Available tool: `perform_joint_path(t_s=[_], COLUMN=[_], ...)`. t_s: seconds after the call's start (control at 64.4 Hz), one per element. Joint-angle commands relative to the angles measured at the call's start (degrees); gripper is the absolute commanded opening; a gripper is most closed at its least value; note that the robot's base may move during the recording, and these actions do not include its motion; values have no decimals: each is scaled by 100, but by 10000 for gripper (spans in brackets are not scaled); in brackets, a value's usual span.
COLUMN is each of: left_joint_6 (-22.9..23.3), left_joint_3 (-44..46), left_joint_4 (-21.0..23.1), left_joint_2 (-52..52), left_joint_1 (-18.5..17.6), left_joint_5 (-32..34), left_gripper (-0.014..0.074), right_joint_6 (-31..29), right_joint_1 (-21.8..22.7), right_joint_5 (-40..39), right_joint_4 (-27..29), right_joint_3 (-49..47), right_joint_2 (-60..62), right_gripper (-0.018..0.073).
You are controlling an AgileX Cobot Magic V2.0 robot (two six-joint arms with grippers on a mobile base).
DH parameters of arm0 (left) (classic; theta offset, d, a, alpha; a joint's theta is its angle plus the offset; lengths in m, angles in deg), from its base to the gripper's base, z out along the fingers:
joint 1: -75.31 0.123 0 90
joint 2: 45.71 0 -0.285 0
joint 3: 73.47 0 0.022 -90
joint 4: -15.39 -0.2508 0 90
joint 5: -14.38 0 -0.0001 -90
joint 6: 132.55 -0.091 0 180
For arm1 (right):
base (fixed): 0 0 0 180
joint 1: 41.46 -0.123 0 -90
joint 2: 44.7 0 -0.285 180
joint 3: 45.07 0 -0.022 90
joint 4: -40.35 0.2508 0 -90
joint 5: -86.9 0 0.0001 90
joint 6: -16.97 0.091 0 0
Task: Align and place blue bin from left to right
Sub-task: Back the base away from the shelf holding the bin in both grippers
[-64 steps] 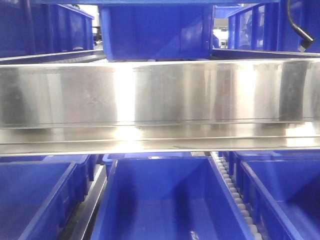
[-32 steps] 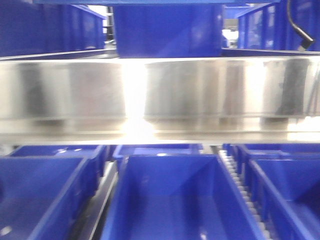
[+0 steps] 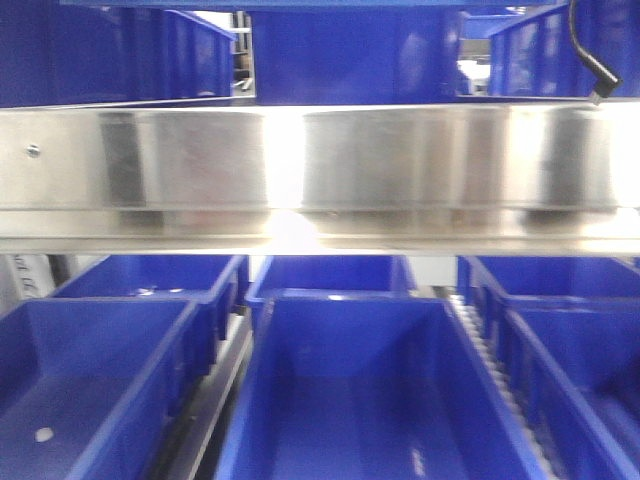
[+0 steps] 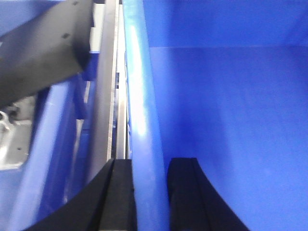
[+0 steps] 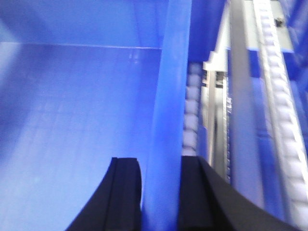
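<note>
Brushed steel, the shelf beam point(image 3: 320, 170) sits higher in the front view than a second ago, and more of the lower row shows. Centred below it lies another blue bin point(image 3: 345, 350), smooth-walled and thick-rimmed, between neighbouring bins point(image 3: 90, 380). The left gripper point(image 4: 150, 192) is clamped over the held bin's left wall, one black finger on each side. The right gripper point(image 5: 161, 192) likewise pinches the right wall, beside ridged white rollers point(image 5: 279, 86).
</note>
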Motion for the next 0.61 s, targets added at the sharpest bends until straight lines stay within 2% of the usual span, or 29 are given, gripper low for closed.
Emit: perform_joint_path(t_s=[0.0,0.59], left_joint_6=[-61,-61], left_joint_3=[100,100], left_joint_4=[200,200], left_joint_2=[147,147], left_joint_1=[-77,-77], left_joint_5=[469,469], left_gripper=[-16,-16], right_joint_6=[-119,-119], right_joint_1=[-21,-21], right_joint_5=[-556,-556], right_joint_4=[115,115], right_joint_3=[-119,-119], right_joint_2=[161,161], right_gripper=[-79,-79])
